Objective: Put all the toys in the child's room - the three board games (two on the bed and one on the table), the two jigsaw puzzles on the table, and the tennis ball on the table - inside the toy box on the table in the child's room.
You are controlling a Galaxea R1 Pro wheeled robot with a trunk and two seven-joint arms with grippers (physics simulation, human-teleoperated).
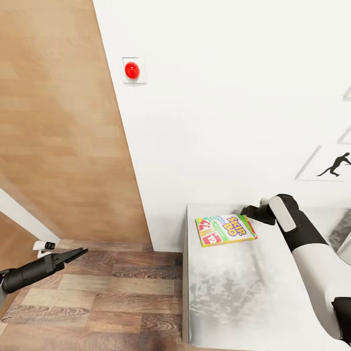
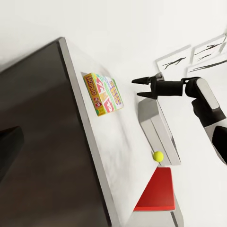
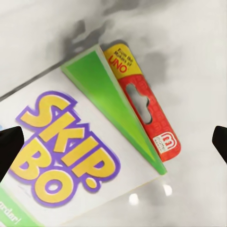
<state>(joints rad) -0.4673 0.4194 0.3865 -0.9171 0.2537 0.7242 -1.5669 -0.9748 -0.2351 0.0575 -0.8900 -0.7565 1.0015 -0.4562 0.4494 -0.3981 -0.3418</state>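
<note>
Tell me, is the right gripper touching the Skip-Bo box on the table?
Apart. In the left wrist view, the open right gripper hangs past the Skip-Bo box, with bare table showing between them.

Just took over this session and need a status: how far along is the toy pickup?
Nothing looks packed yet. In hand: the right hand is open beside the Skip-Bo game, which lies flat on the table, ungrasped. The left hand hangs idle over the floor. The tennis ball is still loose; the other toys are yet to be collected.
</note>
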